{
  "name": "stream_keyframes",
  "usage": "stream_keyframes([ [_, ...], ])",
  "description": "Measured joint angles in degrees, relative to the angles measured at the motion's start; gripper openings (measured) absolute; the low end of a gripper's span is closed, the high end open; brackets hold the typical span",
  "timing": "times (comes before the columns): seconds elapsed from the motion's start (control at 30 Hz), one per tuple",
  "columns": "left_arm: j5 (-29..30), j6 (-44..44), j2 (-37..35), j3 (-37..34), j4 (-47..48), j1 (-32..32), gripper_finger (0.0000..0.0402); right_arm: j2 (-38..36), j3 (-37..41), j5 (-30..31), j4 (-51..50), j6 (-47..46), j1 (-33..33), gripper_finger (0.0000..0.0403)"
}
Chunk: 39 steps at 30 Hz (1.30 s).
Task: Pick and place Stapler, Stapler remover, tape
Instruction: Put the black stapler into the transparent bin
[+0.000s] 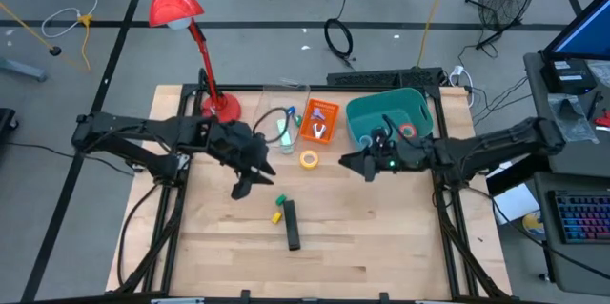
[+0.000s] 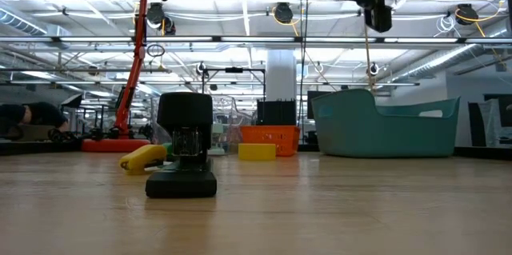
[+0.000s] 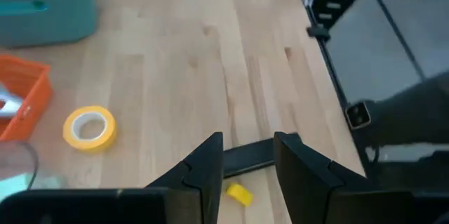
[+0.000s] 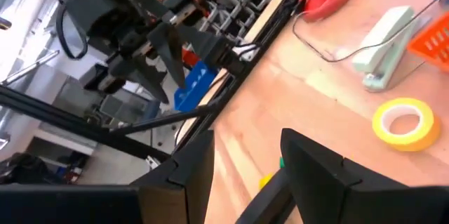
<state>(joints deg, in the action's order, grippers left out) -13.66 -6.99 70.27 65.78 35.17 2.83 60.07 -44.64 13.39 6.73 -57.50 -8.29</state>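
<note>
Near the table's middle, flat on its base and free of any grip: the black stapler [image 1: 292, 225], with a small yellow block [image 1: 276, 216] just beside it and a green block [image 1: 281, 200] a little farther back. Long axis from the far side of the table toward the near edge, slightly slanted; end-on to the low view [image 2: 186, 155], though which end is the mouth cannot be told. Above and just left of it, the left gripper [image 1: 244, 188], fingers [image 3: 203, 171] spread with nothing between them, aimed so that the stapler's dark bar [image 3: 249, 155] shows across the gap. Probably lined up that way to come down across the narrow width rather than along the length. Opposite, beside the teal bin [image 1: 419, 104], the right gripper [image 1: 355, 163], fingers [image 4: 189, 161] likewise apart and empty, on the move. Between the two grippers, flat on the wood: the yellow tape [image 1: 309, 159], hole upward. Farther back, an orange basket [image 1: 319, 121] and a pale stapler [image 4: 382, 48] lying near the red lamp [image 1: 176, 4]. Inside the bin, something ring-like, too small to name. Judged from this: stapler pick not yet made.
</note>
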Motion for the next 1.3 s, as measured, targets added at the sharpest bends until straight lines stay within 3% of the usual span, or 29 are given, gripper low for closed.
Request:
stream_keyframes([
  [0.53,4.02,24.83,16.91,1.53,4.24,11.38,0.0127,1.68,0.00,8.24,4.67,-4.16,-12.70,0.0157],
  [0.77,10.92,36.87,25.69,10.45,4.33,16.31,0.0127,1.29,0.00,7.36,6.49,-10.42,-19.52,0.0157],
  [0.93,12.31,38.94,32.57,19.31,10.10,18.49,0.0127,0.61,-0.02,7.94,7.92,-12.10,-26.00,0.0157],
  [1.1,15.33,40.54,40.01,25.36,21.22,20.24,0.0127,-0.26,-0.02,13.28,8.45,-11.90,-33.68,0.0157],
  [1.3,24.84,41.03,42.53,25.60,21.31,21.60,0.0129,-0.41,-0.02,23.41,8.01,-10.39,-43.07,0.0157],
])
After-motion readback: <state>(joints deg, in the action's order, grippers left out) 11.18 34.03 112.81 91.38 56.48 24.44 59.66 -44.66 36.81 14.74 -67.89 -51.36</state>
